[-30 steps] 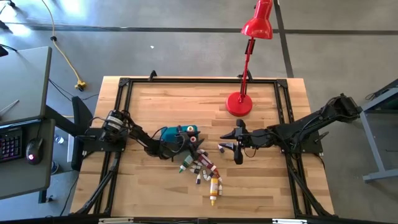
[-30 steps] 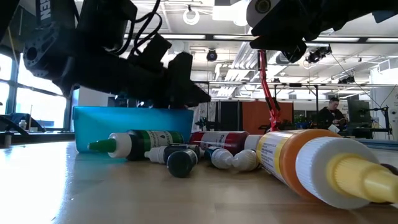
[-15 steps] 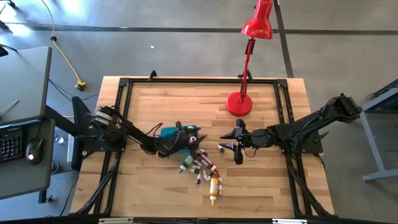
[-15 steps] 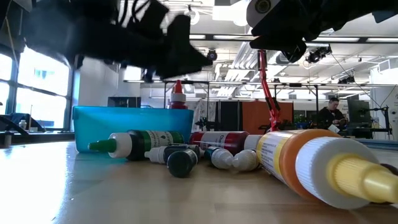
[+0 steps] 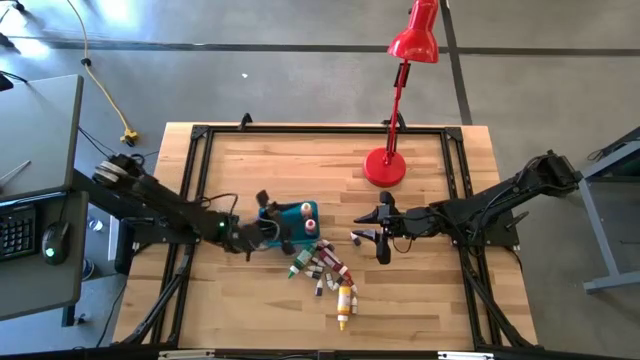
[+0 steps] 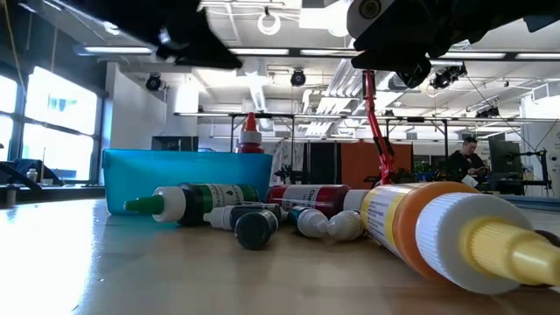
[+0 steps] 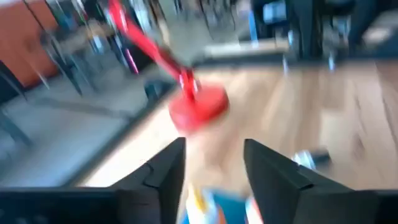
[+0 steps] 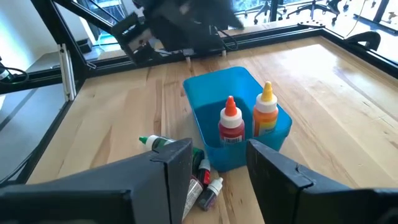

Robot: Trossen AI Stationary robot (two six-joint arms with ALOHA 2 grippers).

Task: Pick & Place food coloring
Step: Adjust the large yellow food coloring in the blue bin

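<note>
Blue tub (image 8: 239, 134) loaded with two upright bottles

A red bottle (image 8: 231, 123) and an orange bottle (image 8: 265, 112) are held inside; remaining bottles (image 5: 325, 270) lie on the bench (image 5: 420, 290). Left pincer (image 7: 213, 163) and right pincer (image 8: 214, 163) are seen released, empty.

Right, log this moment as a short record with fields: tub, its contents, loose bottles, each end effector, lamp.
tub: teal-blue tub near the table's middle
tub contents: red bottle and orange bottle, both upright
loose bottles: cluster of food coloring bottles lying on the wood beside the tub, one large yellow-orange bottle nearest the low camera
left end effector: open, empty, at the tub's left side
right end effector: open, empty, right of the tub
lamp: red desk lamp at the table's far edge
</note>
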